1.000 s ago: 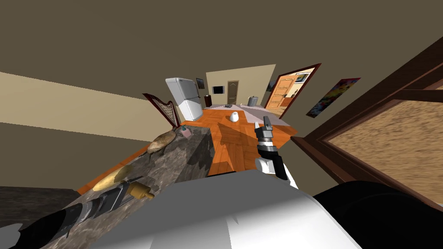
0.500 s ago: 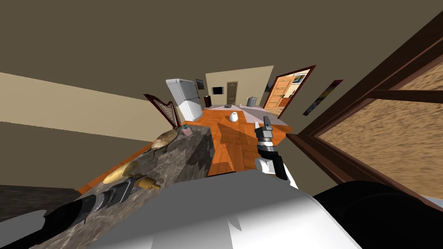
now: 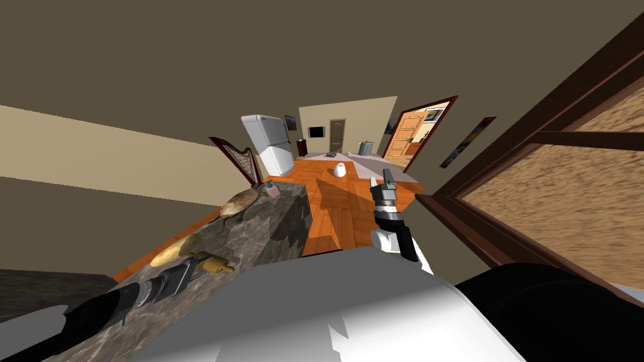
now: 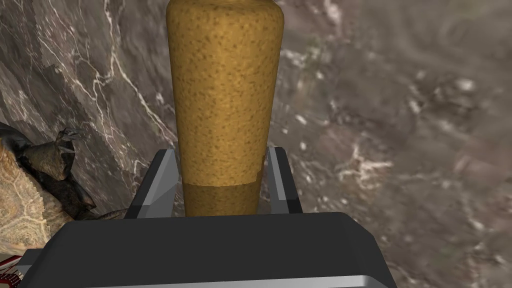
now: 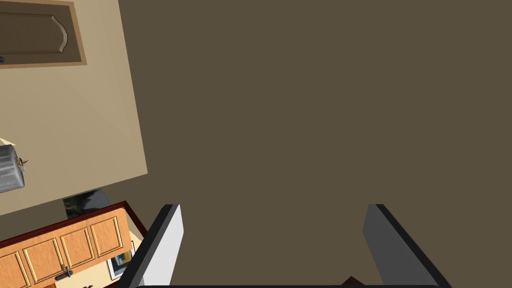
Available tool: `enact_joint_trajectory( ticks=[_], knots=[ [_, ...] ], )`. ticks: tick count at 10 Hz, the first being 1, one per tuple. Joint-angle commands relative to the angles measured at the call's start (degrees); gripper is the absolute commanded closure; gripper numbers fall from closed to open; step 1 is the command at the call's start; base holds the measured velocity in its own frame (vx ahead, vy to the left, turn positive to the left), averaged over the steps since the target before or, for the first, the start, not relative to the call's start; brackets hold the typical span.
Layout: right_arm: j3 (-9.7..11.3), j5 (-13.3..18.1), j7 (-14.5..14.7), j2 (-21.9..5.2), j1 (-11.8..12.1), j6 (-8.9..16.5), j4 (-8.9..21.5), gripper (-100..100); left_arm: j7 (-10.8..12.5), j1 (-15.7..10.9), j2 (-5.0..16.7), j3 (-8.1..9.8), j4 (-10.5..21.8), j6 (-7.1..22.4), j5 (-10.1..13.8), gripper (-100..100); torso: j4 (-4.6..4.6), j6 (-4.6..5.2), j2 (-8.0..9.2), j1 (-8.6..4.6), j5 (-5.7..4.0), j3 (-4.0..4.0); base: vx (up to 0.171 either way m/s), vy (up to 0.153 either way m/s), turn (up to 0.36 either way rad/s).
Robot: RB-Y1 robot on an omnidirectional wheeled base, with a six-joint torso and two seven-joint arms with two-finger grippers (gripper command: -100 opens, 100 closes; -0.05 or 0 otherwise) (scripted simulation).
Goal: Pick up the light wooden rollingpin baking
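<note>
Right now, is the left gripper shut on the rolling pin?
Yes: the left gripper has its fingers pressed on both sides of the tan rolling pin.

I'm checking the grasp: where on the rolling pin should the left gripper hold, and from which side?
The narrower end, across its round sides, coming along its length: the rolling pin lies on the counter and tapers there, where the left gripper's fingers now press it.

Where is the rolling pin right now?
Left side of the head view: the rolling pin is clamped in the left gripper, over the dark marbled counter, beside a yellowish oval object.
</note>
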Motion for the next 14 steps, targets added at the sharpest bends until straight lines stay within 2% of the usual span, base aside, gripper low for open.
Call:
enact_joint_trajectory(
  ticks=[1,2,3,4,5,6,7,8,9,10,11,12,13,14],
  knots=[
    [0.0,0.0,0.0,0.0,0.0,0.0,0.0,0,-1.8,0.4,-1.2,0.94,2.8,-2.5,-0.6,100,0.0,0.0,0.0,0.0,0.0,0.0,0.081,-0.027,0.047],
    [0.0,0.0,0.0,0.0,0.0,0.0,0.0,0,-3.6,1.4,-2.5,2.42,4.5,-4.0,-1.1,100,-0.03,-0.05,-0.2,-0.07,-0.02,-0.1,0.194,-0.028,0.083],
    [0.0,0.0,0.0,0.0,0.0,0.0,0.0,0,-3.9,1.4,-2.5,2.42,6.1,-5.7,-1.1,100,-0.09,-0.01,-0.56,-0.08,-0.05,-0.3,0.162,-0.036,0.031],
    [0.0,0.0,0.0,0.0,0.0,0.0,0.0,0,-6.0,2.4,-3.7,3.9,8.4,-7.3,-1.5,100,-0.11,0.09,-0.62,-0.09,-0.01,-0.35,0.135,-0.032,0.019],
    [0.0,0.0,0.0,0.0,0.0,0.0,0.0,0,-6.1,2.4,-3.7,3.9,9.4,-9.2,-1.5,100,-0.11,0.09,-0.63,-0.02,-0.01,-0.35,0.103,-0.037,0.011],
    [0.0,0.0,0.0,0.0,0.0,0.0,0.0,0,-8.2,3.4,-4.9,5.38,12.3,-11.2,-2.0,100,-0.09,0.11,-0.53,-0.06,-0.02,-0.3,0.096,-0.048,0.035],
    [0.0,0.0,0.0,0.0,0.0,0.0,0.0,0,-8.2,3.4,-4.9,5.38,12.6,-12.8,-2.0,100,-0.08,0.07,-0.47,-0.11,-0.05,-0.26,0.09,-0.028,0.029],
    [0.0,0.0,0.0,0.0,0.0,0.0,0.0,0,-10.3,4.4,-6.2,6.86,15.1,-14.5,-2.4,100,-0.07,0.08,-0.43,-0.07,-0.04,-0.24,0.124,-0.029,0.025],
    [0.0,0.0,0.0,0.0,0.0,0.0,0.0,0,-10.3,4.4,-6.2,6.86,15.9,-16.4,-2.4,100,-0.08,0.06,-0.5,-0.06,-0.04,-0.28,0.103,-0.028,0.031],
    [0.0,0.0,0.0,0.0,0.0,0.0,0.0,0,-12.5,5.4,-7.4,8.34,18.4,-18.1,-2.9,100,-0.08,0.11,-0.47,-0.09,-0.06,-0.27,0.112,-0.036,0.026],
    [0.0,0.0,0.0,0.0,0.0,0.0,0.0,0,-12.5,5.4,-7.4,8.34,19.2,-19.7,-2.9,100,-0.07,0.07,-0.49,-0.12,-0.08,-0.27,0.09,-0.027,0.03],
    [0.0,0.0,0.0,0.0,0.0,0.0,0.0,0,-14.6,6.4,-8.6,9.82,21.3,-21.4,-3.3,100,-0.06,0.12,-0.44,-0.11,-0.1,-0.24,0.101,-0.022,0.021],
    [0.0,0.0,0.0,0.0,0.0,0.0,0.0,0,-14.6,6.4,-8.6,9.82,22.5,-23.3,-3.3,100,-0.06,0.07,-0.44,-0.09,-0.08,-0.24,0.091,-0.027,0.026],
    [0.0,0.0,0.0,0.0,0.0,0.0,0.0,0,-16.8,7.3,-9.9,11.3,24.7,-25.0,-3.8,100,-0.06,0.11,-0.41,-0.13,-0.11,-0.23,0.106,-0.04,0.023]
  ],
)
